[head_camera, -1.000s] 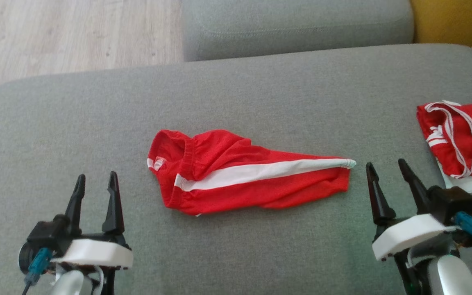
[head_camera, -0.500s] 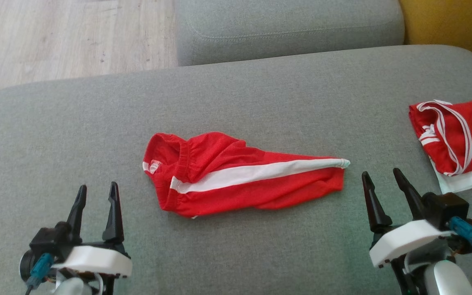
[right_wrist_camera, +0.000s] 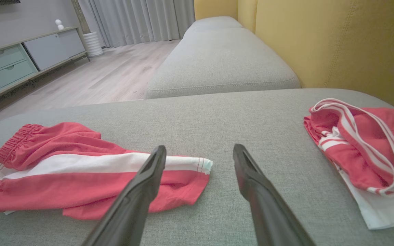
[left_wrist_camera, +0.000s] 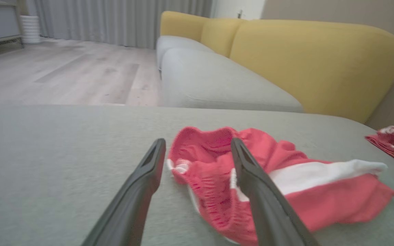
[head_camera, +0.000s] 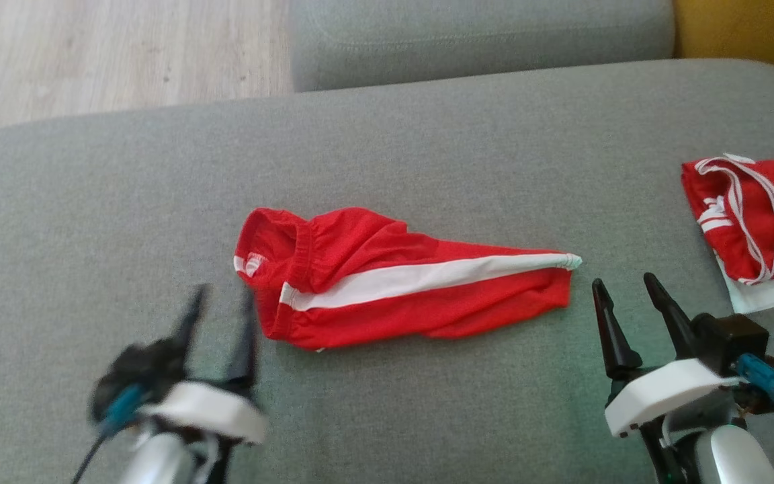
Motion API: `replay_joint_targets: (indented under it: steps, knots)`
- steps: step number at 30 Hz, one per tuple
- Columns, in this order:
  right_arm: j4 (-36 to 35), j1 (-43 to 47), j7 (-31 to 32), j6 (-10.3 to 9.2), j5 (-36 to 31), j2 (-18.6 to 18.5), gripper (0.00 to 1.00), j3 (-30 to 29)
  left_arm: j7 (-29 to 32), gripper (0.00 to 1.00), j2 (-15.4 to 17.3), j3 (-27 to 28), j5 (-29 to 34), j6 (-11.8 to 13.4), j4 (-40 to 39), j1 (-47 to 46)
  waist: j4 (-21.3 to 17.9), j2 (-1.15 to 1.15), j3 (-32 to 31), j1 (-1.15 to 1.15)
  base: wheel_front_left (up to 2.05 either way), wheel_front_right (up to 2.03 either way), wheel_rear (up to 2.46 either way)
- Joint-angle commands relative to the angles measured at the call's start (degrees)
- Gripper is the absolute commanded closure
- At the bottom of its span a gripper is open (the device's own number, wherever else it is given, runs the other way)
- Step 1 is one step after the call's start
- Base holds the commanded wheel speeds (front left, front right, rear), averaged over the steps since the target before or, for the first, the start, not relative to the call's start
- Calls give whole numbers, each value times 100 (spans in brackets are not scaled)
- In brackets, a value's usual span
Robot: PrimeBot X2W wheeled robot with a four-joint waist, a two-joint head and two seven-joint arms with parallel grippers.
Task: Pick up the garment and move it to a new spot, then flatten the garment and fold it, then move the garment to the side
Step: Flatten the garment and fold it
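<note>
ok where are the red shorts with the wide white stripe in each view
head view: red shorts, centre of the grey cushion
left wrist view: red shorts, centre to lower right
right wrist view: red shorts, lower left
shared landmark: other red garment, right edge in each

A big grey seat (head_camera: 427, 148) lies in front, soft, with round edges. Behind the big grey seat is a second grey seat (right_wrist_camera: 217, 58), long and narrow. A yellow back (left_wrist_camera: 313, 61) stands at the far right corner of the big grey seat and runs on past the second one. Left of the big grey seat is a pale wood floor (right_wrist_camera: 115, 75). Far across the floor from it hang grey curtains (right_wrist_camera: 139, 20). Far to its left a low cabinet (right_wrist_camera: 9, 65) with pale green drawers stands against a grey wall (right_wrist_camera: 29, 13). A white ribbed pot (right_wrist_camera: 92, 44) sits by the cabinet's end. Soft daylight falls on everything.
</note>
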Motion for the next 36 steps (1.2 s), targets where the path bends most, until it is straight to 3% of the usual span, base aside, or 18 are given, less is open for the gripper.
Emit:
replay_joint_targets:
  steps: [1,9,20,21,22,29,36]
  knots:
    - [-223,-232,-23,-4,-10,-25,0,158,155,0,-20,64,50,-22,-139,-403,26,0,60,0,0,0,0]
    - [-190,-373,-46,-4,-8,-21,0,277,1116,0,-364,-419,67,-10,291,-872,-39,0,277,0,0,0,0]
    - [-59,-478,-157,-4,65,-16,0,310,1323,0,-369,-459,0,15,563,-1085,-138,0,395,0,0,0,0]
    - [-51,-485,-165,-4,72,-16,0,305,1340,18,-361,-486,5,-15,592,-1112,-137,0,402,0,0,0,0]
    - [-43,-491,-172,-4,79,-16,0,306,1362,100,-352,-497,17,-4,631,-1134,-137,0,407,0,0,0,0]
    - [-16,-641,-134,-4,94,-14,0,374,1187,100,-346,-447,-17,70,629,-1104,-141,0,442,0,0,0,0]
    - [378,-1136,484,-4,186,-13,0,66,1035,100,-318,-458,-66,91,439,-864,-88,0,614,0,0,0,0]
